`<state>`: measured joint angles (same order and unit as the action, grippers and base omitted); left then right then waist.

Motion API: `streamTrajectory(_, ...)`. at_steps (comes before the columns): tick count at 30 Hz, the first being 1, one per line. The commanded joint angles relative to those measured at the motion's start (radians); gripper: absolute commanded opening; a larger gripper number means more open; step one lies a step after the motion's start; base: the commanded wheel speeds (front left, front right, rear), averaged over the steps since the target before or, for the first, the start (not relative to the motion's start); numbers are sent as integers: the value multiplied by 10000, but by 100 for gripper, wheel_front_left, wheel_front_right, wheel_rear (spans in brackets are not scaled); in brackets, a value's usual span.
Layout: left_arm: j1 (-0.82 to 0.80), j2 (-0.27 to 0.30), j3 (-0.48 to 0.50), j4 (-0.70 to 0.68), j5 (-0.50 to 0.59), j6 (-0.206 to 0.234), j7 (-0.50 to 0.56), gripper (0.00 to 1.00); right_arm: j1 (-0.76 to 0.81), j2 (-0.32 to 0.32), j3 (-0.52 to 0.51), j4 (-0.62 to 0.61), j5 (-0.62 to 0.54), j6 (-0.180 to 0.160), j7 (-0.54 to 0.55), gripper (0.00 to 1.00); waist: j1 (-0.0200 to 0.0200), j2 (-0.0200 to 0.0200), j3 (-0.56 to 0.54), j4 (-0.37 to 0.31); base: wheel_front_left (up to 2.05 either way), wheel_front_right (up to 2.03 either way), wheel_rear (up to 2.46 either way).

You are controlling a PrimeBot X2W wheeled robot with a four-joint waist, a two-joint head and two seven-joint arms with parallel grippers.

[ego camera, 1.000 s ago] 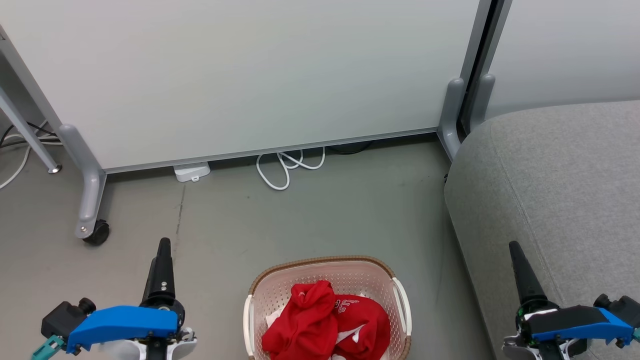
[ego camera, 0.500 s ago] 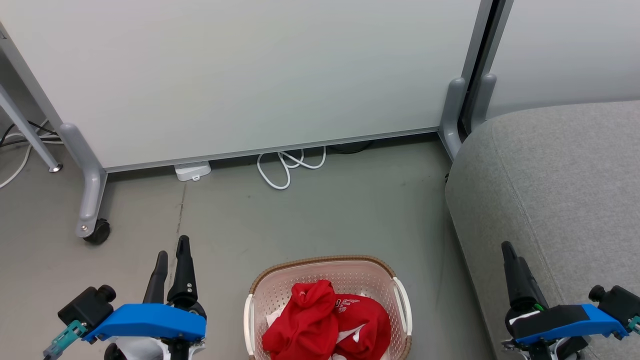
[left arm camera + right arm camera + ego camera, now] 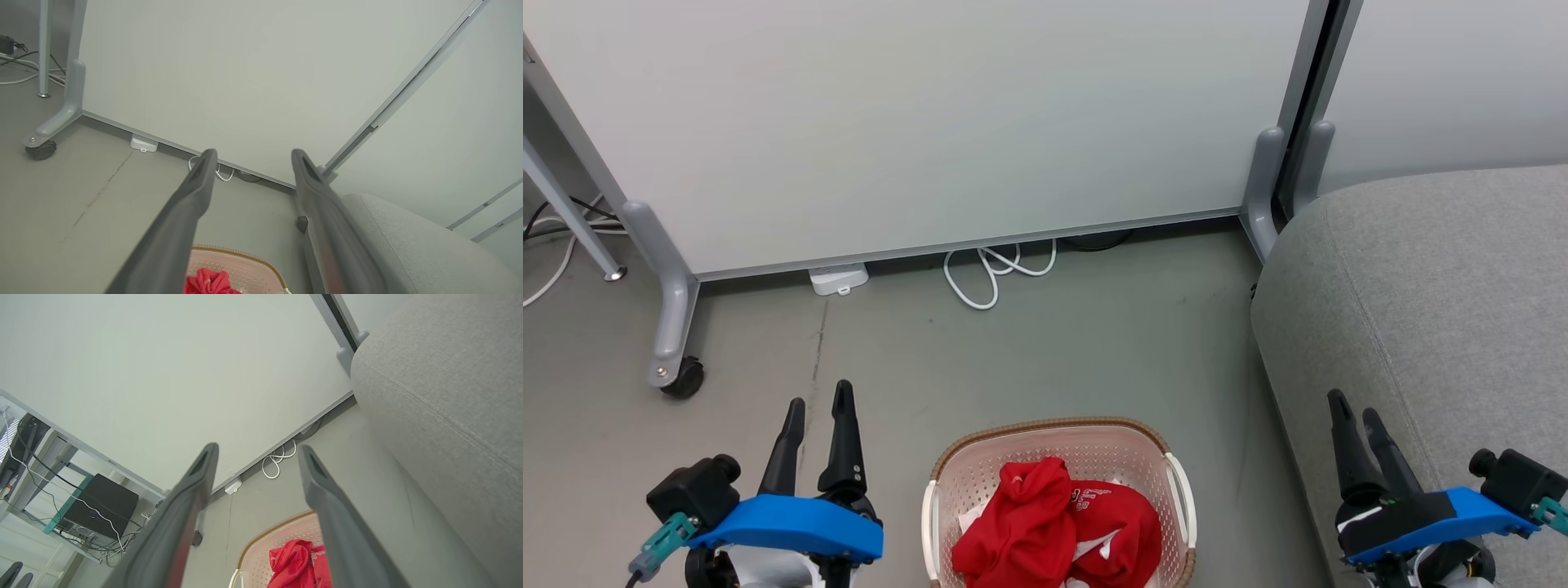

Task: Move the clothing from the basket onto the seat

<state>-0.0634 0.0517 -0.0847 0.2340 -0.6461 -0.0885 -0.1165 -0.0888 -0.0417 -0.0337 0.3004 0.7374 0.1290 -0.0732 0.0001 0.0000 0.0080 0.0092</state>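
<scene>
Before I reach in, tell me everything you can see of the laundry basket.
The basket is cream-white perforated plastic, rounded-rectangular, with a brown woven-look rim and a white handle on each side. It stands upright on the grey floor, its near end cut off by the head view's bottom edge. Crumpled red clothing with white trim lies inside. The seat is to its right, apart from it. Nothing else visibly touches it.

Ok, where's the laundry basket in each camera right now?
Head view: basket at bottom centre, cut off by the edge.
Left wrist view: its rim at the bottom edge, near centre.
Right wrist view: bottom edge, near centre.
Shared landmark: looped white cable beyond it.
</scene>
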Motion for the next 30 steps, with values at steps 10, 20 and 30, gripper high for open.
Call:
streamTrajectory(10,-218,53,-187,-110,1239,0,-341,100,-76,-88,-162,-229,-1439,17,-145,100,-1,0,-21,27,0,0,0)
streamTrajectory(20,-254,16,-257,142,2053,97,-590,100,-69,-95,-260,-291,-2672,20,-276,100,-1,0,-16,29,0,0,0)
streamTrajectory(30,-296,-7,-249,435,2589,121,-825,100,-63,-103,-270,-294,-3640,21,-456,100,-1,0,-25,67,0,0,0)
